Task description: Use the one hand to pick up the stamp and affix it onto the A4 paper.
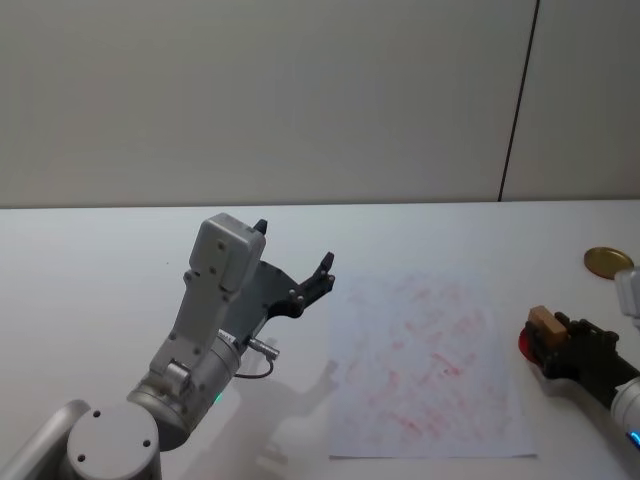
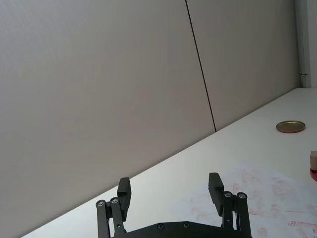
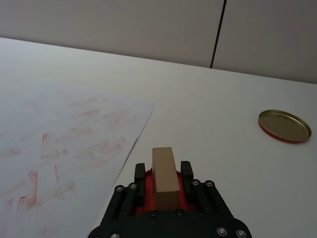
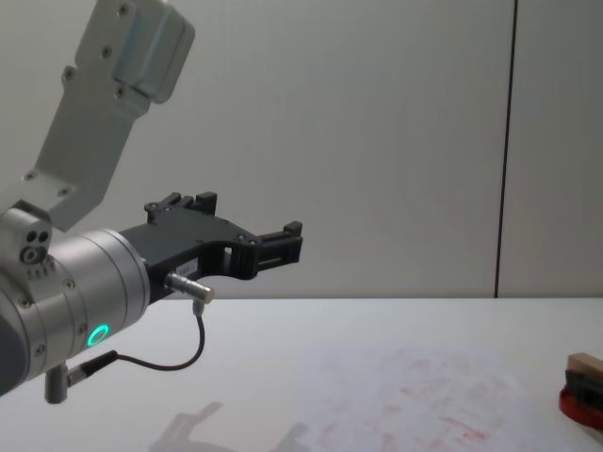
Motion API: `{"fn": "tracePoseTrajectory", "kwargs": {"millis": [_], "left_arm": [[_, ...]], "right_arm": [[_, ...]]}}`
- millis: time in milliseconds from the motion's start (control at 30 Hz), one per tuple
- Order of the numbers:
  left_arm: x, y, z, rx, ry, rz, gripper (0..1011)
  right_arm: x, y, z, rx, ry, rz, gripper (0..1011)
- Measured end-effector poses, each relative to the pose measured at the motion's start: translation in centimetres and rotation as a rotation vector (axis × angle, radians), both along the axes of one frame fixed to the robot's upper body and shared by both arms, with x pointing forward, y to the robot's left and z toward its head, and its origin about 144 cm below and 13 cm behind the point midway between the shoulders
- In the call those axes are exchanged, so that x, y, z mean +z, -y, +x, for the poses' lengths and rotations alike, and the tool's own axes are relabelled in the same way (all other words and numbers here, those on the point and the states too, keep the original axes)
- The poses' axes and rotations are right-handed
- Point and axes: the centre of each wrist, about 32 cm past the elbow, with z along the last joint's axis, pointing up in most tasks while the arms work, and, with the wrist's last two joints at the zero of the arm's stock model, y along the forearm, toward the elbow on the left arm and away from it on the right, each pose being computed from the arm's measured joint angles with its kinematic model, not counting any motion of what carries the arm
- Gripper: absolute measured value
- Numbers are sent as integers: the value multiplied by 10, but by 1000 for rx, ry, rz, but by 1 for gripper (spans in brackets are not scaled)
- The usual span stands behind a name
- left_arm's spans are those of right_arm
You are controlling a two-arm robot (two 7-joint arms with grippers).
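The stamp [image 3: 164,173], a light tan wooden block, stands on a flat round red ink pad [image 1: 527,346] just right of the A4 paper [image 1: 425,365]. My right gripper [image 3: 163,169] is closing on the stamp, one black finger on each side. In the head view this gripper [image 1: 552,338] is low at the right edge. The paper lies flat and is covered in faint red imprints [image 3: 74,148]. My left gripper [image 1: 296,272] hangs open in the air left of the paper, holding nothing. From the chest view, the stamp [image 4: 584,365] shows at the far right.
A round gold lid [image 1: 608,262] lies on the white table beyond the ink pad, also visible as the lid [image 3: 284,126] in the right wrist view. A plain wall rises behind the table's far edge.
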Motion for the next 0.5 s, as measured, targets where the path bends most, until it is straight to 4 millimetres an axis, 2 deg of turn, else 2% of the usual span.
{"fn": "tracePoseTrajectory", "kwargs": {"millis": [267, 500], "left_arm": [[0, 0, 0, 0, 0, 0, 993], [0, 0, 0, 0, 0, 0, 993]], "right_arm": [[-1, 0, 2, -7, 6, -3, 235], [-1, -1, 3, -1, 33, -6, 220]]}}
